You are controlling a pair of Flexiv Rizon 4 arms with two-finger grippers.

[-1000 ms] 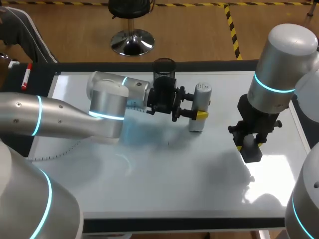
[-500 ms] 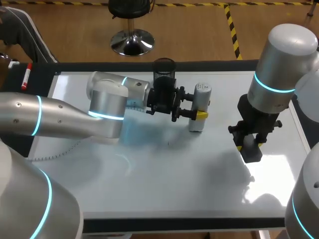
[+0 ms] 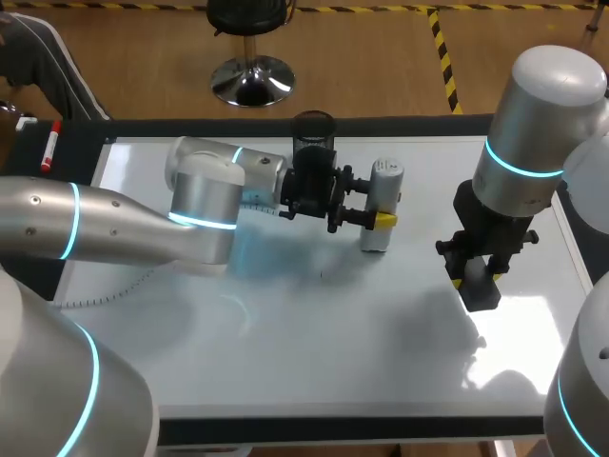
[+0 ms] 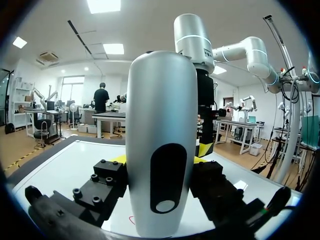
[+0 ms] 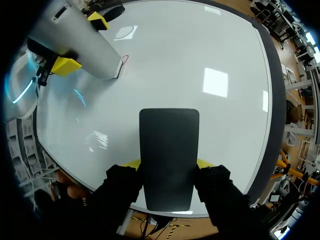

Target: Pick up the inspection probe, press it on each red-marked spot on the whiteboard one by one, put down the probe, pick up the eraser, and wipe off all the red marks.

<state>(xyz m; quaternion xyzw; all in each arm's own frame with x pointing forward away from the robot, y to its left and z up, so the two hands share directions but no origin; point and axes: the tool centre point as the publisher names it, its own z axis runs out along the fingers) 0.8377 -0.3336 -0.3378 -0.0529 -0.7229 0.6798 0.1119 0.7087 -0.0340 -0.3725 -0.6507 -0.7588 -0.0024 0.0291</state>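
over whiteboard point(image 3: 333, 343): one probe point(image 3: 383, 190), one eraser point(image 3: 479, 288)

Open room over the whiteboard's point(image 3: 333, 352) near half, upright probe point(image 3: 381, 205) and left arm point(image 3: 124, 233) blocking the far middle.

Over the last second the head view shows no change. The left arm's pincer point(image 3: 377, 220) and the inspection probe point(image 3: 386, 179) it clasps sit at the same spot on the whiteboard point(image 3: 333, 333) as before. The right arm's pincer point(image 3: 474, 278) and the eraser point(image 3: 481, 290) it clasps have not shifted, tilted or turned. Neither grip has loosened.
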